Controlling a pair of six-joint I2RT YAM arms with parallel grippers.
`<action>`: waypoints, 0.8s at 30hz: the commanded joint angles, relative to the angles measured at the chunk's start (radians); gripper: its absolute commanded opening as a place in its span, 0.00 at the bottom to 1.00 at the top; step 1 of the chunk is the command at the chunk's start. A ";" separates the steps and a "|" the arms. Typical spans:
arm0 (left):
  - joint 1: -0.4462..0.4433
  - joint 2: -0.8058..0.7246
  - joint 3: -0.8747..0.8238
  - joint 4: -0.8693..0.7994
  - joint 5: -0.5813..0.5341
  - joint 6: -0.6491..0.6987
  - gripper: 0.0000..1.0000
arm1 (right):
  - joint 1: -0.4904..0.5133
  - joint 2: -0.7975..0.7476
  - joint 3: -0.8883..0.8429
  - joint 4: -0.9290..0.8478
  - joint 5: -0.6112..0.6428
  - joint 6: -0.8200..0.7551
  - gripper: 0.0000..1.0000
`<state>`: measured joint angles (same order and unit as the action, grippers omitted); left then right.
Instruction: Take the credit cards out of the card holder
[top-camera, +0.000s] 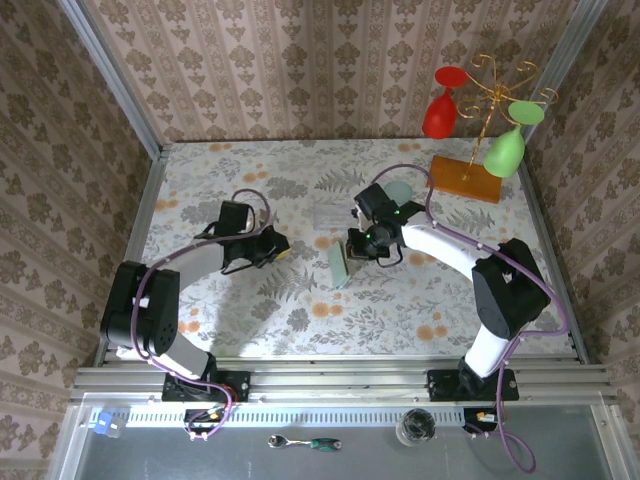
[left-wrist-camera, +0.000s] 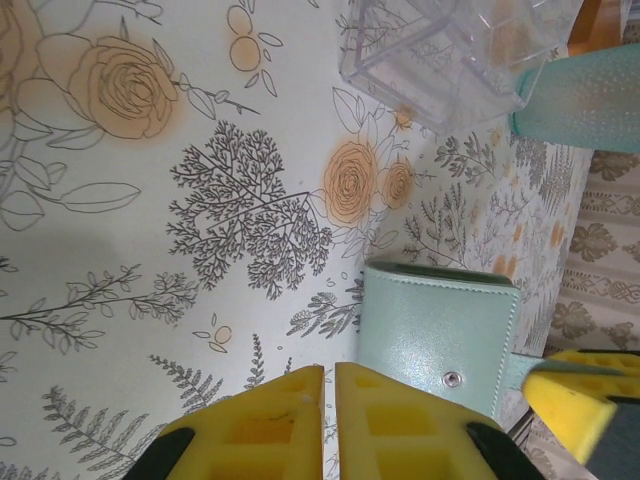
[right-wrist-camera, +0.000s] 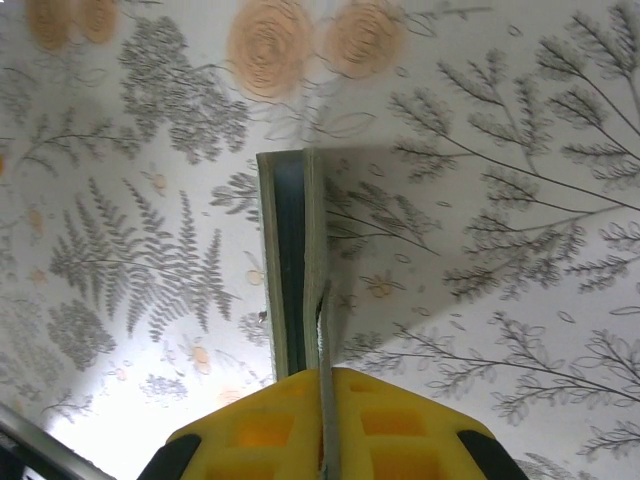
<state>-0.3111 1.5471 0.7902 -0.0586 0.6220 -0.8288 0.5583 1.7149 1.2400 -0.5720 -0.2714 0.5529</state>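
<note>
Sage-green and pebbled, one flat rectangular wallet (left-wrist-camera: 435, 335) with one metal snap (left-wrist-camera: 452, 379) sits lower right in the left wrist view. Right gripper (right-wrist-camera: 325, 390) pinches its thin edge; left gripper (left-wrist-camera: 329, 385) is clenched, empty.

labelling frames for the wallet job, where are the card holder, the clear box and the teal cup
card holder (left-wrist-camera: 435, 330): left wrist view, middle of its flat green face
clear box (left-wrist-camera: 450, 50): left wrist view, its see-through wall
teal cup (left-wrist-camera: 590, 95): left wrist view, its dotted side
</note>
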 joint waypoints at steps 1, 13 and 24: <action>0.021 -0.005 -0.021 0.015 0.053 0.023 0.11 | 0.035 0.024 0.064 -0.028 0.014 0.033 0.02; 0.043 0.022 -0.038 0.022 0.106 0.045 0.11 | 0.092 0.051 0.120 -0.017 0.062 0.078 0.02; -0.063 0.094 -0.003 0.024 0.084 0.014 0.04 | 0.017 -0.015 -0.010 -0.045 0.139 0.036 0.02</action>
<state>-0.3439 1.6272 0.7601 -0.0357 0.7097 -0.8112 0.5903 1.7409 1.2659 -0.5915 -0.1810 0.6048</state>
